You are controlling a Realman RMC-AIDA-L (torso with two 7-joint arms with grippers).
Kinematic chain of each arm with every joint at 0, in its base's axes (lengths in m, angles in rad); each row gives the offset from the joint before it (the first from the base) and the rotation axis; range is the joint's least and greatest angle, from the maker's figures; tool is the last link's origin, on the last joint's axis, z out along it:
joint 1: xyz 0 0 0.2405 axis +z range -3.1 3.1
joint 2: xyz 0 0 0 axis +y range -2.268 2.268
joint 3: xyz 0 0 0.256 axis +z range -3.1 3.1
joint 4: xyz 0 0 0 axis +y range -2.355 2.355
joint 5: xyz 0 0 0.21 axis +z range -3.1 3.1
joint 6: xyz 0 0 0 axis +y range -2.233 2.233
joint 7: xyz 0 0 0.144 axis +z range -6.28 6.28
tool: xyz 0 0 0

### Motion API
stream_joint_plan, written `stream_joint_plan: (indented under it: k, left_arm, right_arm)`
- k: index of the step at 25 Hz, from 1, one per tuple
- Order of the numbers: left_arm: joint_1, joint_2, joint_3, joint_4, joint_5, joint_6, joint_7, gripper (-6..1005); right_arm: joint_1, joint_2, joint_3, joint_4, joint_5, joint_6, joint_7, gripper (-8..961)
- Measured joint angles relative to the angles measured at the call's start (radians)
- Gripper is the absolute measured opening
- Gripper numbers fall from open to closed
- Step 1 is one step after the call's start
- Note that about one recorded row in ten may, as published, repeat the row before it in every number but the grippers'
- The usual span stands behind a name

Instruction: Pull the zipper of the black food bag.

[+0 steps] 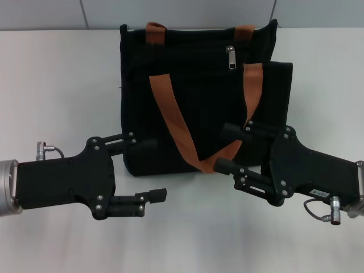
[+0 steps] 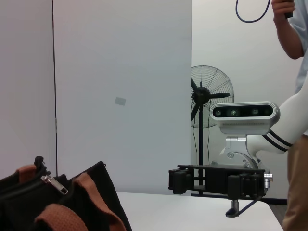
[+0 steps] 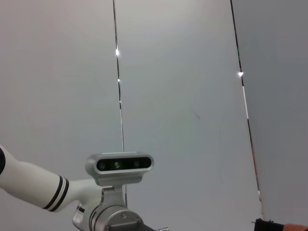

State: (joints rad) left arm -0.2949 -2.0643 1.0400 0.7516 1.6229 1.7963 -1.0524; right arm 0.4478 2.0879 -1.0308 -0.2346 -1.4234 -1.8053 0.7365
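Black food bag (image 1: 193, 96), upright on table (image 1: 57, 85).
Zipper pull (image 1: 231, 57) sat top right; left gripper (image 1: 149, 169) and right gripper (image 1: 232, 148) gaped, holding nothing.

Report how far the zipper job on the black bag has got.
Done: cannot tell; the zipper pull sits toward the right end of the black food bag, which fits a zip either waiting or already pulled. In hand: nothing; the left gripper and right gripper are open, near the bag's front.

We are looking at a white table (image 1: 57, 74), pale wall panels (image 2: 120, 96) behind, and a standing fan (image 2: 208, 96) (centre right) by them.
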Motion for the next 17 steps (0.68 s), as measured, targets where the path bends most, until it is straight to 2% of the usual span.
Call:
stream_joint_plan:
  k: [17]
  left_arm:
    - [0.000, -0.002, 0.000, 0.000, 0.000, -0.006, 0.000, 798]
  right_arm:
    - [0.003, 0.000, 0.000, 0.018, 0.000, 0.040, 0.000, 545]
